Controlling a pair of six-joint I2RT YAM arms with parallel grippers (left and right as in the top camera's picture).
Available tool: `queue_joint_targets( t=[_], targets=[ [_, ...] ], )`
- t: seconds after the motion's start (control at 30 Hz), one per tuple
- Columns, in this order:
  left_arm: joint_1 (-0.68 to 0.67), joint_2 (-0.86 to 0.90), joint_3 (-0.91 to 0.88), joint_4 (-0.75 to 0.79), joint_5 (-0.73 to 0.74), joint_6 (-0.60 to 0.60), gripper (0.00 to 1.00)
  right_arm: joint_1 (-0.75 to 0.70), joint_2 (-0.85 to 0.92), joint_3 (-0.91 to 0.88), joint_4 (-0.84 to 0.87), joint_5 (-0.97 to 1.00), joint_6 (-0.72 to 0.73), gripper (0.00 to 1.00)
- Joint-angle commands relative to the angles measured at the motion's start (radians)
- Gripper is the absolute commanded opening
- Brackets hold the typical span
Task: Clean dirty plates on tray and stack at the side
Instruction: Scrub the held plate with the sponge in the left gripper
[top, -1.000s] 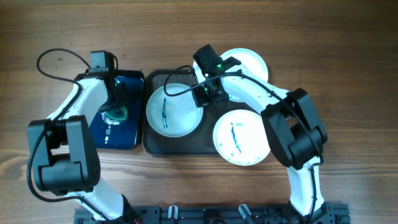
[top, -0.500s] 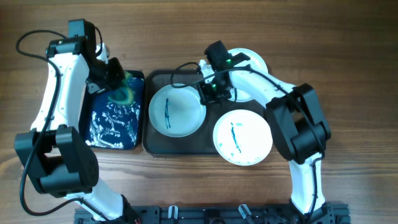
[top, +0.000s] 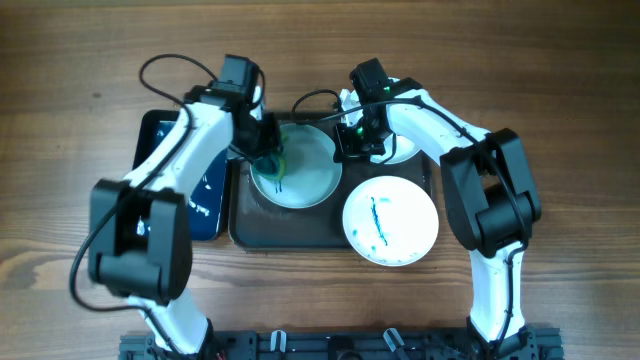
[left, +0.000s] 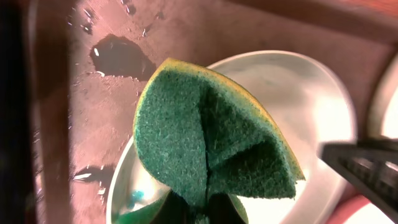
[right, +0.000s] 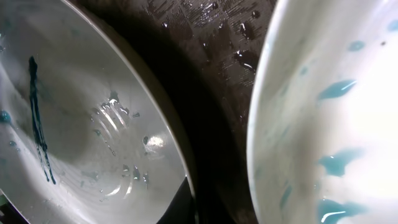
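A white plate (top: 308, 172) lies on the dark tray (top: 285, 228). My left gripper (top: 268, 155) is shut on a green sponge (top: 276, 164) and holds it on the plate's left part. In the left wrist view the folded sponge (left: 208, 146) covers the plate (left: 317, 106). My right gripper (top: 346, 142) is shut on that plate's right rim. In the right wrist view that plate (right: 81, 118) shows a teal streak and water drops. A second plate (top: 390, 220) with a teal streak overlaps the tray's right edge. A third plate (top: 408, 105) lies at the back right, partly under my right arm.
A smaller glossy black-and-blue tray (top: 165, 150) sits left of the dark tray, under my left arm. Water drops lie on the dark tray (left: 115, 56). The smeared third plate (right: 336, 112) is close beside the right gripper.
My left gripper has carried the sponge from the small tray rightward onto the plate on the dark tray. My right gripper has shifted slightly right, still at the plate's rim.
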Motion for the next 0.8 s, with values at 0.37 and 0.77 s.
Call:
queue_joint_targets(
  t=[0.37, 0.77],
  targets=[
    [-0.113, 0.189, -0.011, -0.024, 0.411, 0.250, 0.04, 0.006, 0.028, -0.013, -0.002, 0.000, -0.001, 0.04],
    [-0.113, 0.189, -0.011, 0.013, -0.494, -0.321, 0.04, 0.006, 0.028, -0.013, -0.002, 0.012, -0.002, 0.04]
  ],
)
